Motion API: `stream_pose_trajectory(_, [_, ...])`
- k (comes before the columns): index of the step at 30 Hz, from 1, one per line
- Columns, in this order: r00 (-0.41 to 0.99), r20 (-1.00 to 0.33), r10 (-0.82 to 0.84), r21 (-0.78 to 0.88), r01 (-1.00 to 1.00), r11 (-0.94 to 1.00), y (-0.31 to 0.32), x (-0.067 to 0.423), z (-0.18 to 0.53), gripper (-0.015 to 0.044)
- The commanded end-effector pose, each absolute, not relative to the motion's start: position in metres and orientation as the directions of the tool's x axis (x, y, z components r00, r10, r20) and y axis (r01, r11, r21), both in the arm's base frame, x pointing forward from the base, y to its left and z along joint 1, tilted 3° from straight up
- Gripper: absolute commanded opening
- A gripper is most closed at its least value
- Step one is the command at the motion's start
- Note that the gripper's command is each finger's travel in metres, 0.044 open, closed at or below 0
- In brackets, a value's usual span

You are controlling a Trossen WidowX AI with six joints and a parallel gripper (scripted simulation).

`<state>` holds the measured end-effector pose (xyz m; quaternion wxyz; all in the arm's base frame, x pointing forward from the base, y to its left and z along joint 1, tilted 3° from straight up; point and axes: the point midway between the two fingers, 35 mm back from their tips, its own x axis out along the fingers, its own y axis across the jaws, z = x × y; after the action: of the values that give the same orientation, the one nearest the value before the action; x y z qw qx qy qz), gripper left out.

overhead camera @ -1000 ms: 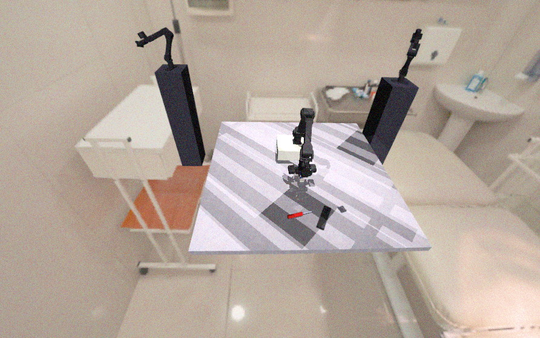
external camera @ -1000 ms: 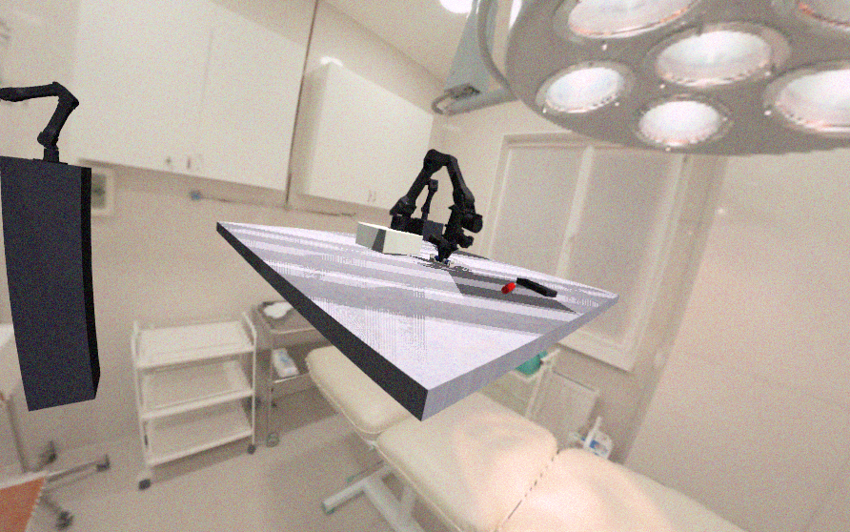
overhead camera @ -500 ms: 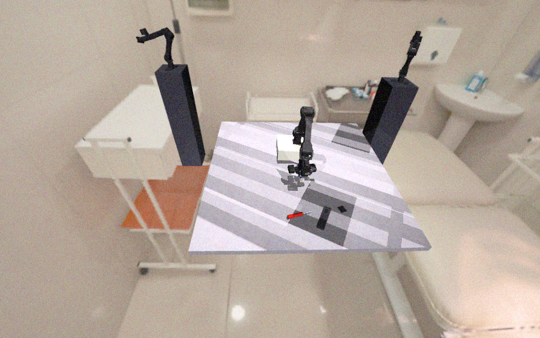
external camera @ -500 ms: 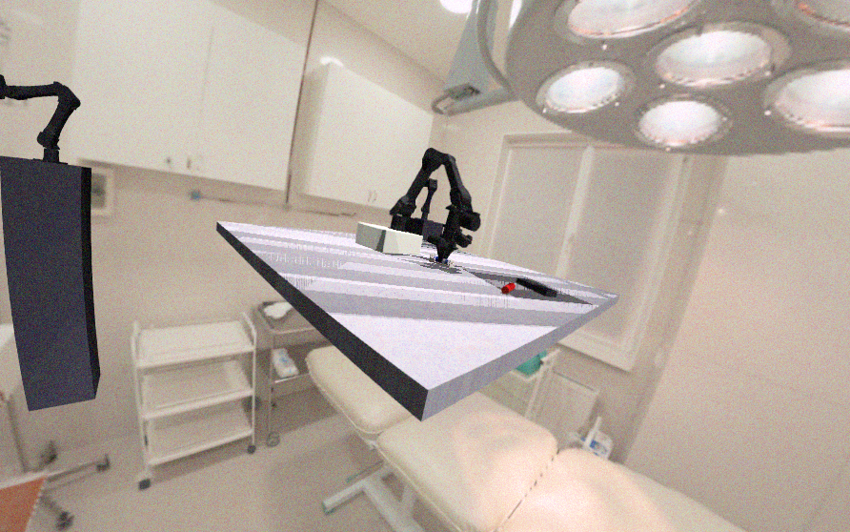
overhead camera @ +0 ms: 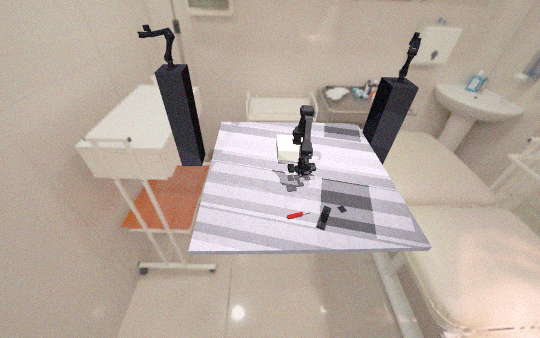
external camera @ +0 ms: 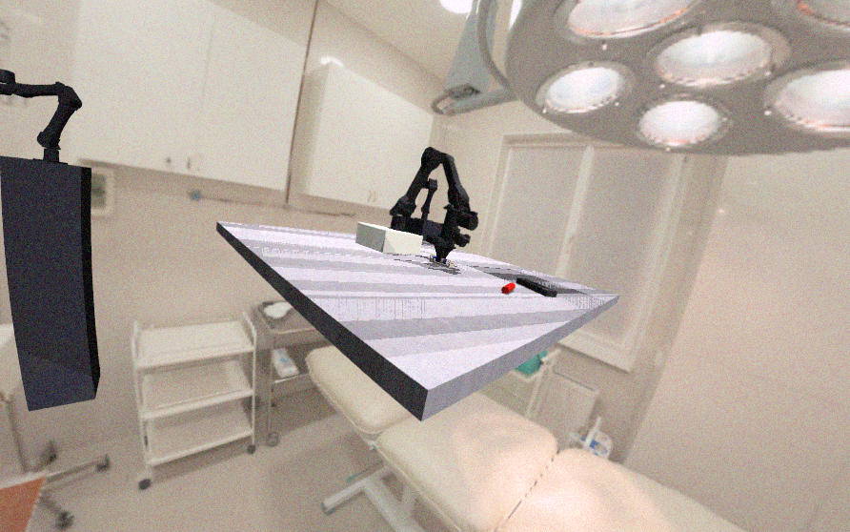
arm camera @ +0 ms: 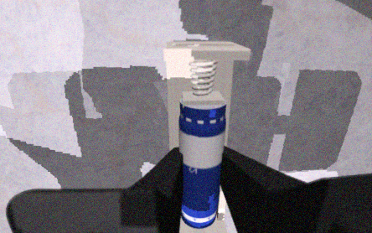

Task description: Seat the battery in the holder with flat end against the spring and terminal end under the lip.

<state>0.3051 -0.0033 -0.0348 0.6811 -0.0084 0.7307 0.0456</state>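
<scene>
in the wrist view the gripper [arm camera: 201, 184] is pinched on the battery [arm camera: 202, 163], a blue cylinder with a grey-white band round its middle, the two dark fingers pressing its sides at about 9 and 3 o'clock of its lower half. the battery runs lengthwise toward 12 o'clock, lined up with the cream holder [arm camera: 206, 56], whose narrow bed shows just beside the battery at 9 and 3 o'clock. at the holder's far end, 12 o'clock of the battery, stands a cream end wall with a coiled spring [arm camera: 203, 76] hanging from it; a small cream pad sits between the spring's near end and the battery's far end, and the battery appears to touch that pad. whether the battery lies fully down on the bed cannot be told from here, and the near end of the holder is hidden by the battery and fingers. in the top view the arm [overhead camera: 304, 135] bends down over the striped grey table [overhead camera: 246, 235], with a white block [overhead camera: 286, 149] at about 10 o'clock of the gripper. toward 6 o'clock of the arm, well apart from it, lie a red-handled screwdriver [overhead camera: 296, 215], a long black bar [overhead camera: 323, 217] and a small dark piece [overhead camera: 342, 208].
</scene>
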Motion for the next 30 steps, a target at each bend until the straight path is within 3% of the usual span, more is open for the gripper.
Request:
stream_pose_trajectory(1, [-0.071,-0.996,0.05,0.055,-0.08,0.995,-0.0033,0.302,-0.0352,0.0064])
stream_pose_trajectory(22, [-0.073,-0.996,0.049,0.055,-0.079,0.995,-0.0033,0.3016,-0.0357,0.0064])
stream_pose_trajectory(26, [-0.073,-0.996,0.049,0.055,-0.079,0.995,-0.0033,0.3016,-0.0357,0.0165])
stream_pose_trajectory(30, [-0.073,-0.996,0.049,0.055,-0.079,0.995,-0.0034,0.3016,-0.0333,0.0165])
